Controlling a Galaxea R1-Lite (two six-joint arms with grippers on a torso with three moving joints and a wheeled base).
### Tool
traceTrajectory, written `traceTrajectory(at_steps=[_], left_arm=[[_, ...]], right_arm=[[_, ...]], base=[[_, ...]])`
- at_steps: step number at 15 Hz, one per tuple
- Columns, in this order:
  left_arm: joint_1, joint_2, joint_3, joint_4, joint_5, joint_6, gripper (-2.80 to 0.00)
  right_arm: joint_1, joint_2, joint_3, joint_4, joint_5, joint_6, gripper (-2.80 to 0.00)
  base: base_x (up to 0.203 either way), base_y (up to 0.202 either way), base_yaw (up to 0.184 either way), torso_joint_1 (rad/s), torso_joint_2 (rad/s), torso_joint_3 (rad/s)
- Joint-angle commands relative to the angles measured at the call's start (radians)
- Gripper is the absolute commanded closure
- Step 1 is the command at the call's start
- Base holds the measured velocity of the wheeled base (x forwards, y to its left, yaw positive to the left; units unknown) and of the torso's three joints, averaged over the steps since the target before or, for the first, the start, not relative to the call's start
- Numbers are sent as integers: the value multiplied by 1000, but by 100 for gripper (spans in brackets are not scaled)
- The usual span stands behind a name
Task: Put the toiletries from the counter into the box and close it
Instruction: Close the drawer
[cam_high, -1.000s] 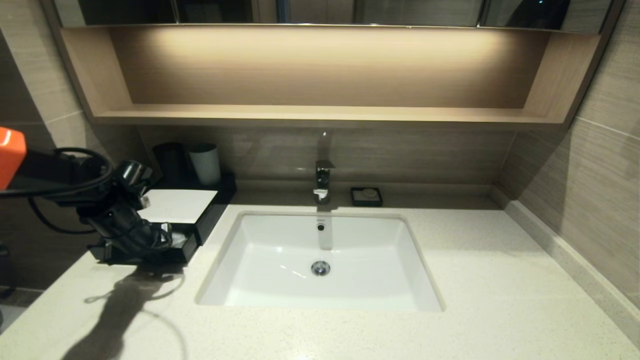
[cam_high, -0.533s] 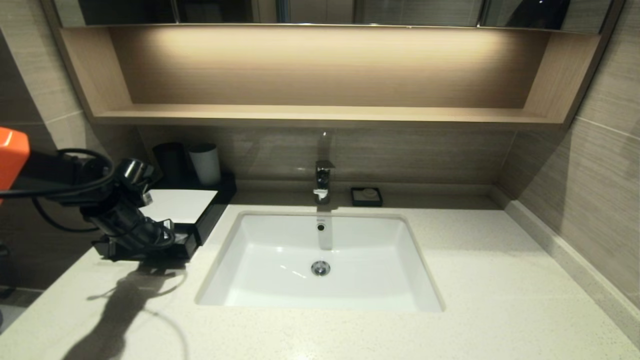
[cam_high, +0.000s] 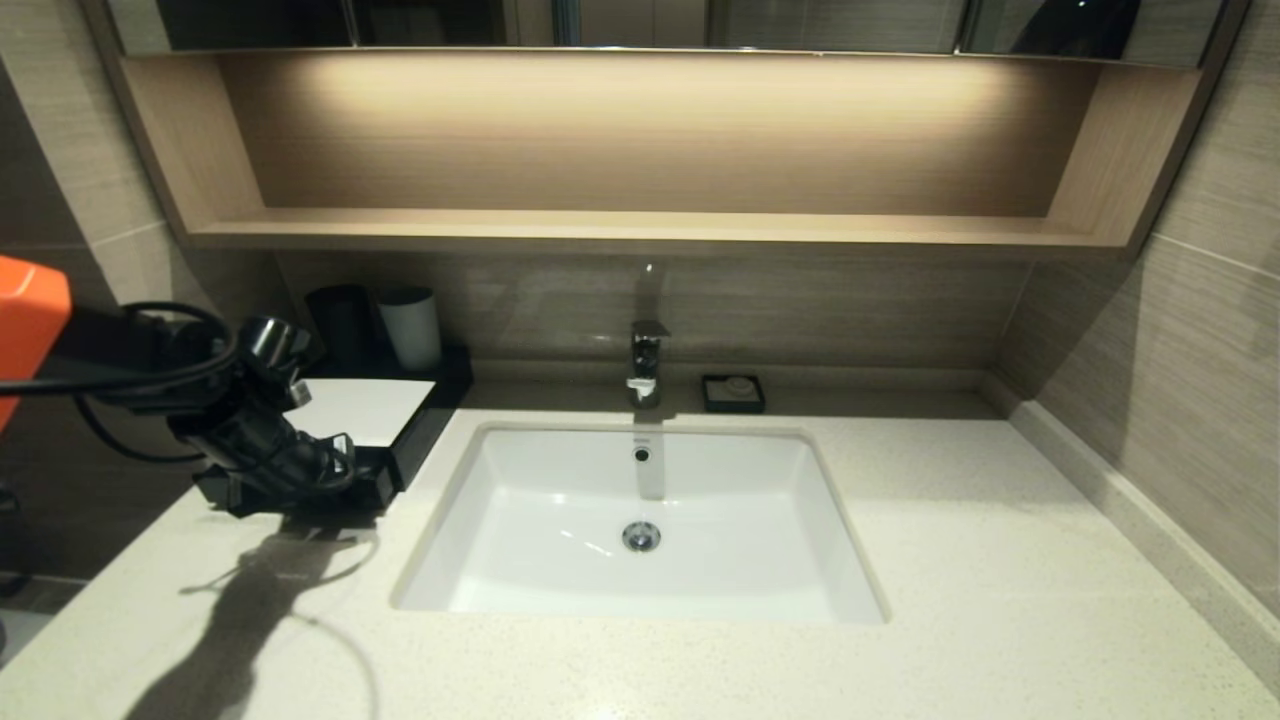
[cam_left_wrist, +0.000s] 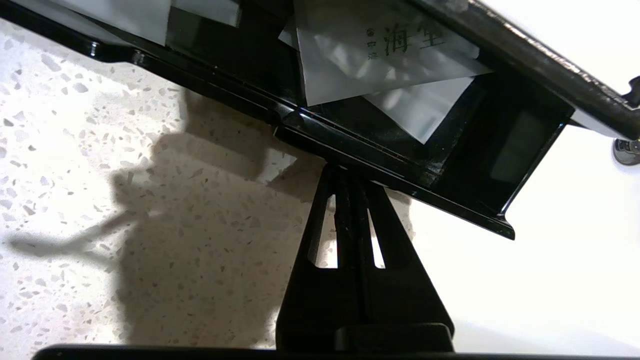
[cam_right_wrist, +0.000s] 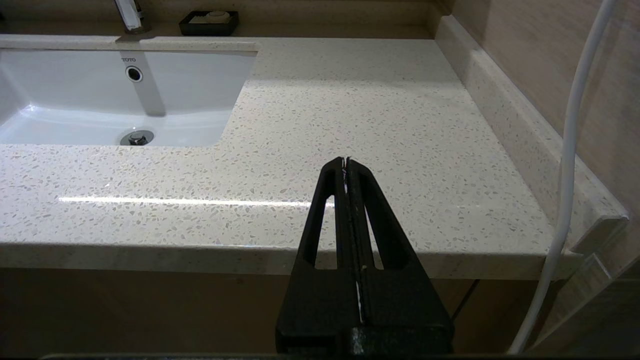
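Tabletop (cam_high: 950, 560): speckled stone, sink at centre. Box (cam_high: 365, 410), far left, drawer (cam_left_wrist: 380, 165) partly out, holding the packets (cam_left_wrist: 380, 55): light, limp, slippery film. Left gripper (cam_left_wrist: 345, 172), fingers closed and empty, apparently touches the rigid drawer front; push there, centrally. Right gripper (cam_right_wrist: 346, 161) idle, closed, near right.

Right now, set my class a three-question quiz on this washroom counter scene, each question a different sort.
1. True or false: the left gripper is shut, its tips at the drawer front of the box.
2. Where are the packets? A in the sink; B in the drawer; C on the shelf.
3. Fill in: the right gripper hangs before the counter, fingers ____.

Key: 1 true; 2 B; 3 shut.
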Motion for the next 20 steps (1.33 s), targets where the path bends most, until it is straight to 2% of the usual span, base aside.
traceTrajectory(at_steps=[1, 20], left_arm=[[-1, 11, -1, -12, -2, -2, 0], [-18, 7, -11, -90, -11, -11, 0]], right_arm=[[0, 1, 2, -1, 1, 0, 0], [0, -1, 2, -1, 0, 0, 0]], base=[[0, 0, 0, 0, 0, 0], [0, 0, 0, 0, 0, 0]])
